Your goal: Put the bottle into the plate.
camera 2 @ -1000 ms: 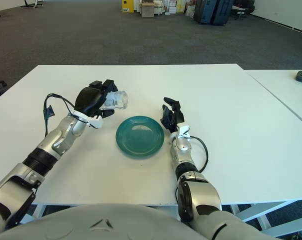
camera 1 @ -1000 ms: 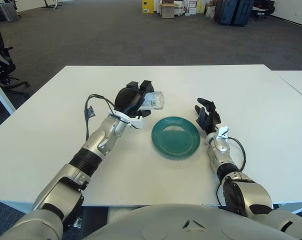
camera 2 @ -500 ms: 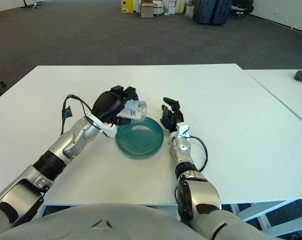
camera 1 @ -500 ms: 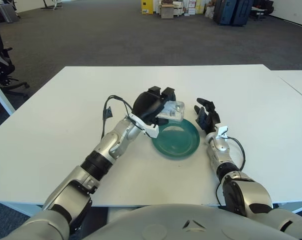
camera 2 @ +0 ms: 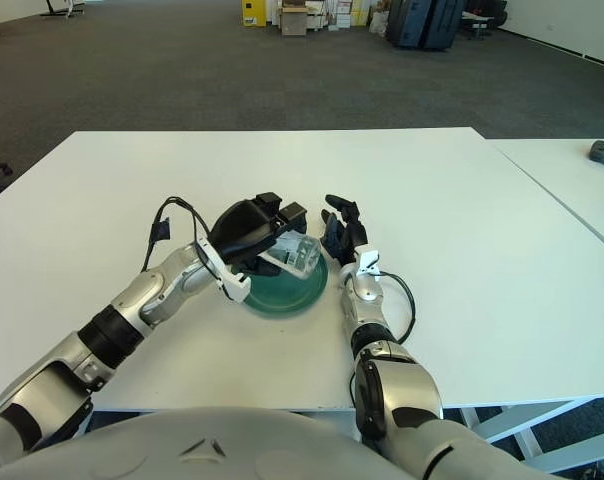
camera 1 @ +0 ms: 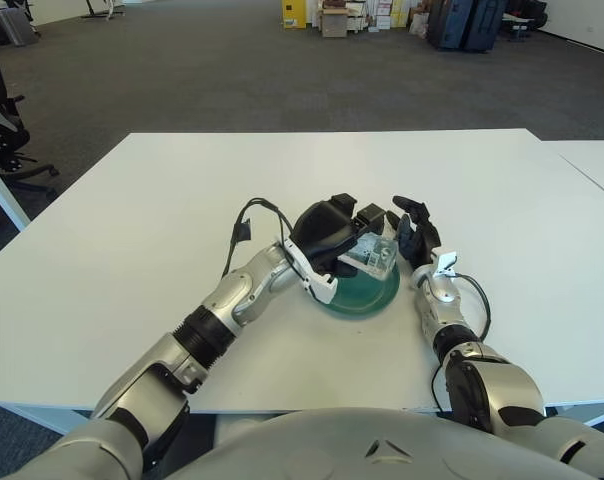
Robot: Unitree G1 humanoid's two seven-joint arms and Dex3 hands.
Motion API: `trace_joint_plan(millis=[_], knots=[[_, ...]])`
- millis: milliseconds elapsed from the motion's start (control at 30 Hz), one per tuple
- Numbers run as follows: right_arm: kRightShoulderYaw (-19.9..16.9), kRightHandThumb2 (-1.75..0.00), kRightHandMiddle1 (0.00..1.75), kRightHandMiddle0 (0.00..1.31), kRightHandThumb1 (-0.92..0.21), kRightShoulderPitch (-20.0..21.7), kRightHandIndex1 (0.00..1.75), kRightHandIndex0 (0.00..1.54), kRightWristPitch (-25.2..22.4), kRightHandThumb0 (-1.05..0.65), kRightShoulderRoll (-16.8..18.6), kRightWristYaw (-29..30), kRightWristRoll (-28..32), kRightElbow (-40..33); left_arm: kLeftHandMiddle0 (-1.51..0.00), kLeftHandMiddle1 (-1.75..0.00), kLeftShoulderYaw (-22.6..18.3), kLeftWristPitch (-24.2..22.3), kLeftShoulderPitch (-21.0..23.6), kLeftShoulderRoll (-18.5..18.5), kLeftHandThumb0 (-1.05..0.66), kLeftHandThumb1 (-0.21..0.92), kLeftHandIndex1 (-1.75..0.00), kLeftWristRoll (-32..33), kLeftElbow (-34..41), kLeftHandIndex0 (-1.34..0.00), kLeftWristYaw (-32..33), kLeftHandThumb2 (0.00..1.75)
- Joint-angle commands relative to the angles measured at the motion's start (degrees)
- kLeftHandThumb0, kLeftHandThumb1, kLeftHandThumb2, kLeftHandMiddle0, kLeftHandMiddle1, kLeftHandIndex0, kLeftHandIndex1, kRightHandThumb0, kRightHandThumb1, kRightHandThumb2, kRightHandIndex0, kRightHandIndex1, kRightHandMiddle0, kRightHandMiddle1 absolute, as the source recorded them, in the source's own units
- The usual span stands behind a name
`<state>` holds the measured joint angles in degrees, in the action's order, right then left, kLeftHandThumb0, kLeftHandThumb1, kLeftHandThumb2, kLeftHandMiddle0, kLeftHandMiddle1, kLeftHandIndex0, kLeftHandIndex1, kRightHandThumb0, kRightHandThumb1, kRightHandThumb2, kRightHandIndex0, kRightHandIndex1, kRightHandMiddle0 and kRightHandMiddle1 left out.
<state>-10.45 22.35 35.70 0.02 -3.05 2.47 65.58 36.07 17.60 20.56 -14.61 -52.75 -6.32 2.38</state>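
Teal and round, the shallow plastic plate (camera 1: 382, 292) is sitting near the middle of the white surface (camera 1: 132, 230) as I am bringing the clear plastic bottle (camera 1: 372, 257) in over it. My left robot hand (camera 1: 334, 240) is clamped on the bottle, fingers wrapped across its body from above, and the bottle is hanging over the plate's inner area, low, though I cannot tell whether it is touching the dish. My right robot hand (camera 1: 414, 238) is showing just beside the plate's right rim, fingers spread loosely and holding nothing.

The bottle is looking light and thin-walled, probably empty, so I am judging it will dent under a hard squeeze and slide on its smooth skin; taking it around the middle of the body, as I am doing, seems the safest hold. It is lying roughly on its side, its long axis running left to right and tilting down toward the right. Which end carries the cap I cannot make out behind my fingers. Being round, it may roll once released on the plate.
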Motion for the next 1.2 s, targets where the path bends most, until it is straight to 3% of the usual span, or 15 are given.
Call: trace_joint_plan(millis=[0, 200, 633, 1167], knots=[[0.2, -1.03, 0.94, 0.0, -0.92, -5.1, 0.02, 0.41, -3.8, -0.79, 0.7, 2.8, -0.7, 4.6, -1.06, -1.75, 0.6, 0.2, 3.3, 0.9, -0.47, 0.32, -1.75, -0.1, -0.3, -0.61, -2.6, 1.31], [1.4, -1.07, 0.95, 0.0, -0.92, -6.1, 0.04, 0.45, -1.5, -0.83, 1.7, 7.0, -2.4, 4.7, -1.06, -1.75, 2.9, 0.1, 3.6, 2.3, -0.47, 0.31, -1.75, -2.2, -3.9, -0.61, -2.6, 1.31], [0.0, -1.08, 0.83, 0.0, -0.92, -6.3, 0.03, 0.42, -2.4, -0.82, 2.0, 4.6, -0.2, 4.8, -0.99, -1.75, 2.7, -0.7, 2.5, 2.1, -0.48, 0.31, -1.75, -1.6, -4.9, -0.62, -5.0, 1.32], [-0.9, -1.05, 0.82, 0.0, -0.92, -5.3, 0.0, 0.35, -5.9, -0.82, 0.8, -0.5, 1.1, 5.5, -0.94, -1.75, 0.7, -1.9, 2.3, 2.8, -0.46, 0.37, -1.75, 1.8, -7.1, -0.57, -4.8, 1.25]])
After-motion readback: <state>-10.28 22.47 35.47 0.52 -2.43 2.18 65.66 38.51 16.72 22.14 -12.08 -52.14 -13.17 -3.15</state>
